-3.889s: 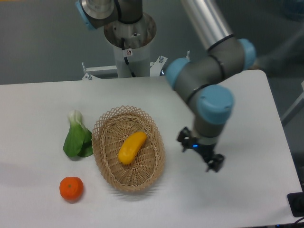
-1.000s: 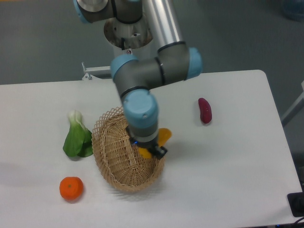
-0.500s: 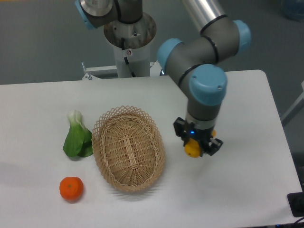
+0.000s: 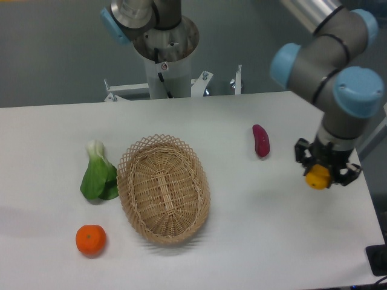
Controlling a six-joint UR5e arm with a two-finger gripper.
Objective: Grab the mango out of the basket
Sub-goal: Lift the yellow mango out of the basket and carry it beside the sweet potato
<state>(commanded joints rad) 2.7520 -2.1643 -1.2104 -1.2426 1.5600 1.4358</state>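
The smooth yellow-orange mango (image 4: 317,177) is out of the oval woven tan wicker basket (image 4: 163,188), which lies with nothing in it; the fruit hangs well to the right of the basket, pinched end-on in the black two-finger gripper (image 4: 324,175) of the grey-and-blue arm, near the right edge of the white table (image 4: 242,241). The jaws stand narrowed around the fruit, but much of it still shows. To finish well, I judge the clamp should be kept steady and the fruit carried level and slowly, staying right of the basket and clear of the dark red-purple oblong tuber (image 4: 261,140), since a smooth rounded skin could slip under a jolt.
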